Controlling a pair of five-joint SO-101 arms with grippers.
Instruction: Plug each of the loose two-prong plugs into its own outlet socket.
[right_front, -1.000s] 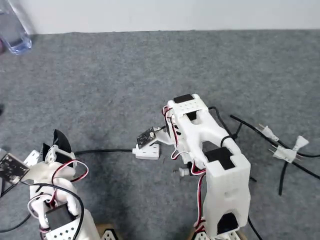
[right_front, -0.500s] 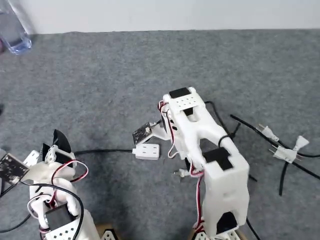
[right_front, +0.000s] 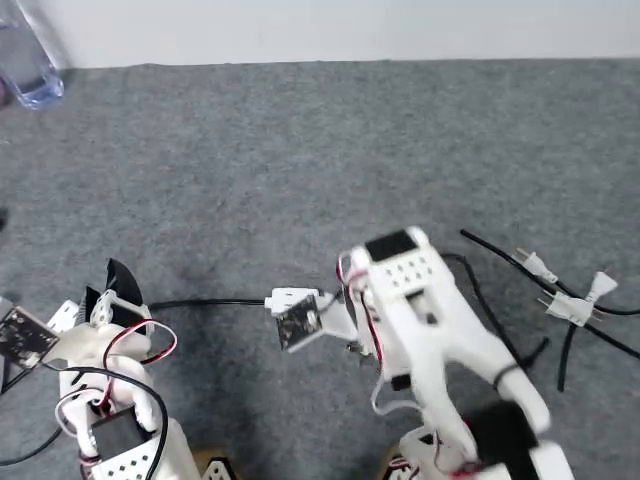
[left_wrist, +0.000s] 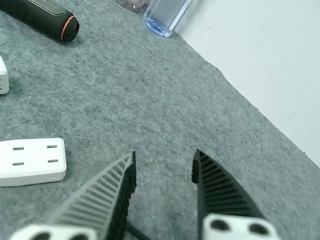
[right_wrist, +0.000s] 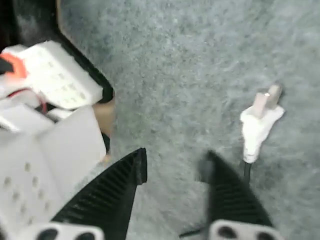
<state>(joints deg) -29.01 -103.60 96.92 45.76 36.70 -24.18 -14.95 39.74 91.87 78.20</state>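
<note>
Frame centre of the high view: white outlet block (right_front: 293, 299) flat on the grey table (right_front: 300, 150), black cable (right_front: 200, 302) off toward the left edge. Just right of and below it, the right arm (right_front: 440, 330), with its wrist camera board (right_front: 297, 327) overlapping the block's lower edge. Near the right edge, upper plug (right_front: 540, 266) and just below it lower plug (right_front: 575, 306), both white, on black cords, lying loose and well apart from the block. Lower left corner: left arm (right_front: 100, 370). Upper left corner: clear bottle (right_front: 25, 65).

Left wrist view: left fingers (left_wrist: 163, 156) spread wide, gripping nothing, above bare table. At the left edge, second outlet block (left_wrist: 32, 160), two pairs of slots facing up. Top left, black cylinder (left_wrist: 47, 16) with an orange ring.

Right wrist view: right fingers (right_wrist: 175, 159) likewise well apart, gripping nothing. Right of centre, near plug (right_wrist: 259, 125), white, two prongs, lying on the table beyond one finger, not touching it.
</note>
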